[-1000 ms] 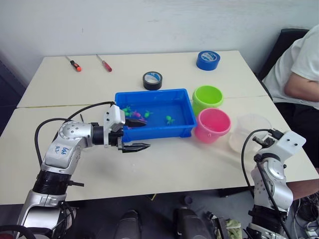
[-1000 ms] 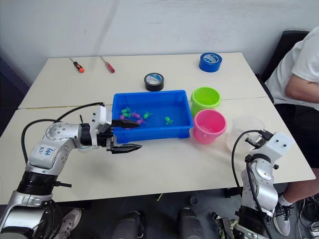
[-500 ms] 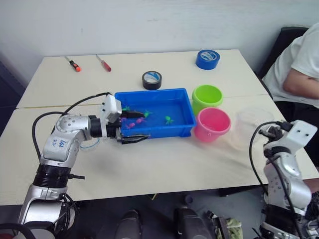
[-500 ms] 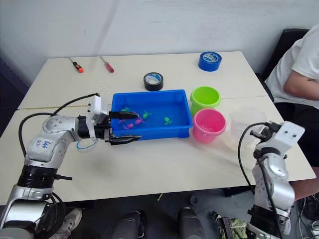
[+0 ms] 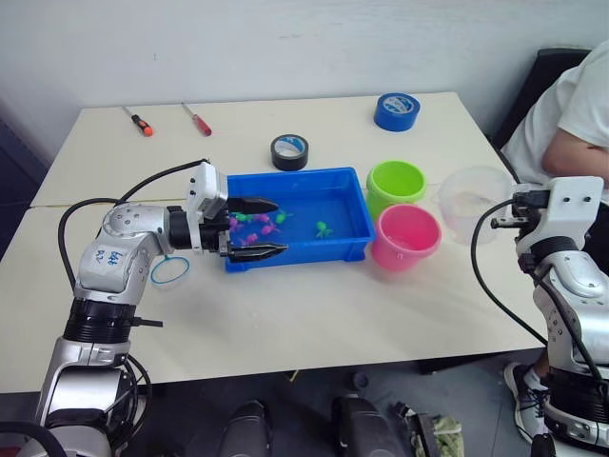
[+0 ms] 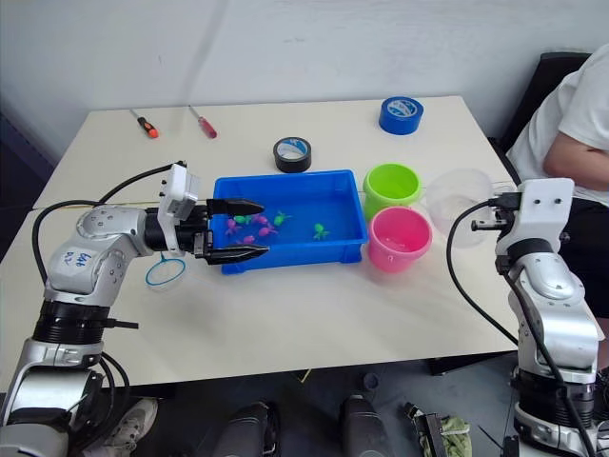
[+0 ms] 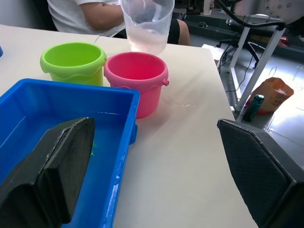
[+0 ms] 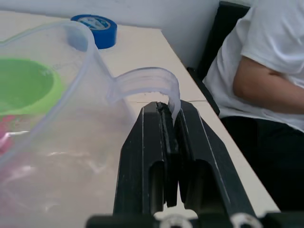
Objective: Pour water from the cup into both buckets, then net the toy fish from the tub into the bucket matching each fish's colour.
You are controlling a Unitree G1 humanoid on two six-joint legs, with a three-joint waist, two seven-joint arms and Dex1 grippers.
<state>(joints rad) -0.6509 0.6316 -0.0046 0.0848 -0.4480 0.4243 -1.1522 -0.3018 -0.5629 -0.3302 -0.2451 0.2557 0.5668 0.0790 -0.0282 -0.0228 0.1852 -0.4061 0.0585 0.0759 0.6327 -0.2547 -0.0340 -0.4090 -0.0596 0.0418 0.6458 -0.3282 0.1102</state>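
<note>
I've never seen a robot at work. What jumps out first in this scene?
The bright blue plastic tub in the middle of the table, dotted with tiny pink and green toy fish, catches the eye. Just to its right stand a lime green bucket and a pink bucket. Right of them, the right gripper holds a clear plastic cup by its handle, while the left gripper hangs open over the tub's left end.

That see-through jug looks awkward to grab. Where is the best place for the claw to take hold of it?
By its handle. The cup has a thin curved strap handle standing off its round wall, narrow enough for two fingers to pinch. The right claw is shut on it from the side away from the buckets, leaving the cup upright.
</note>
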